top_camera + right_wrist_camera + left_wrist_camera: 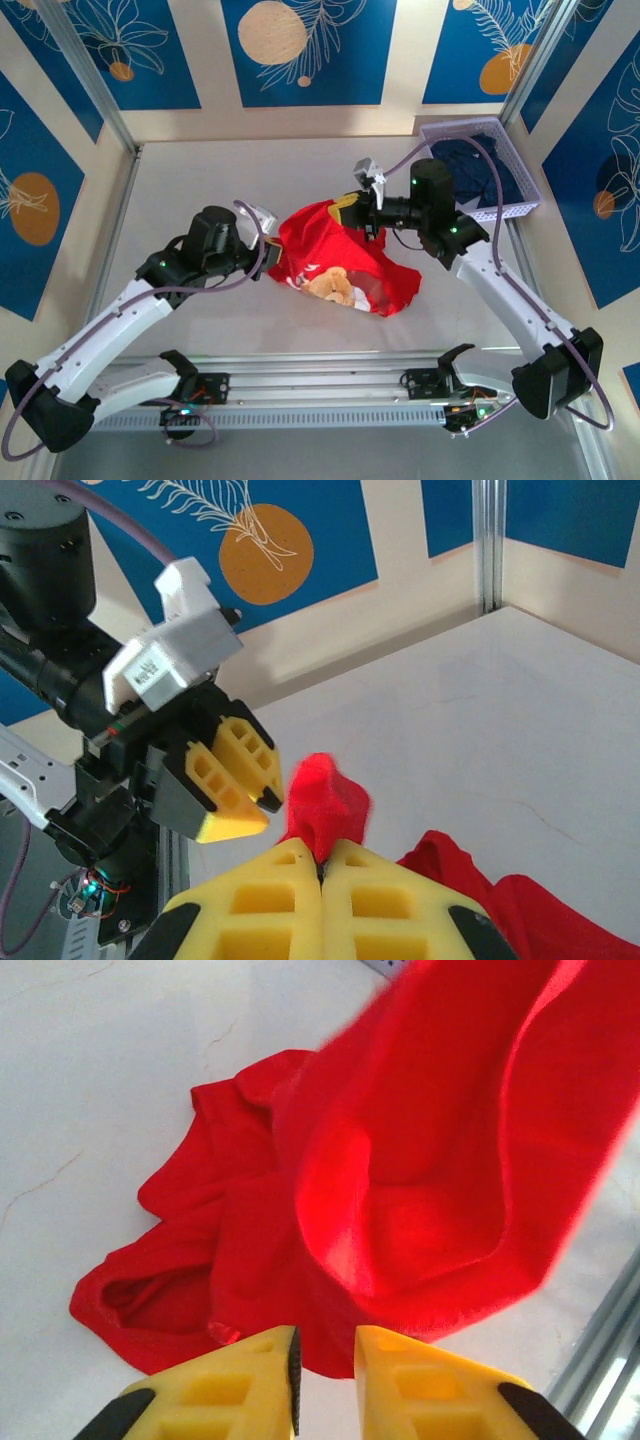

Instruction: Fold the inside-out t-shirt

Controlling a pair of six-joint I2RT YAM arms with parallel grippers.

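the soft, crumpled bright red cloth t-shirt (pixel 345 262) hangs pinched tight in the right gripper (pixel 320 856); the left gripper (pixel 326 1338) has its yellow jaws slightly apart, empty.

Bright red t-shirt (pixel 345 262): crumpled heap at ctr, bear print facing up, far corner raised.

Pale grey table (pixel 200 170) under crumpled red t-shirt (pixel 340 260) and lilac basket (pixel 512 211).
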